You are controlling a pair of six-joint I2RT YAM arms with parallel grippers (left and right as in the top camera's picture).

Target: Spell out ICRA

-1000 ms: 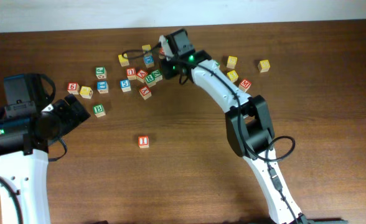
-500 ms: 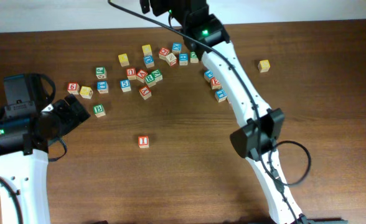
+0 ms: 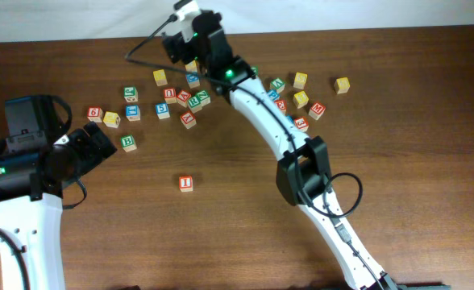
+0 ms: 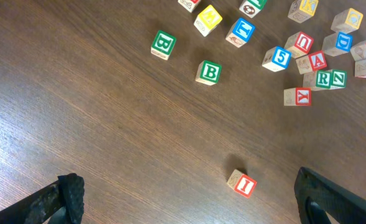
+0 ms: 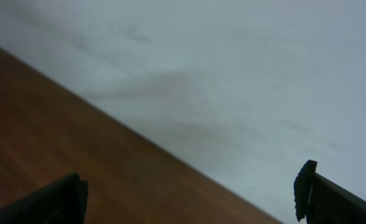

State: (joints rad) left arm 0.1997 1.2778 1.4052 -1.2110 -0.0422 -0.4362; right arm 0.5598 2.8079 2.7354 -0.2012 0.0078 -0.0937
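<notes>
The left hand [image 4: 186, 196] is spread wide and holds nothing. The red I cube [image 4: 241, 184] lies alone on the surface [image 4: 108, 143] just ahead of it, toward the right. The red A [image 4: 318, 61] and green R [image 4: 323, 79] sit together farther ahead. The right hand [image 5: 192, 196], also spread wide and empty, faces the wall [image 5: 233, 74].

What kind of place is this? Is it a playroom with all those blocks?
Probably a robot lab bench, not a playroom. Two white robot arms, the left arm and the right arm, stand at a wooden table. Letter cubes lie scattered on it, and a plain pale wall is behind.
</notes>
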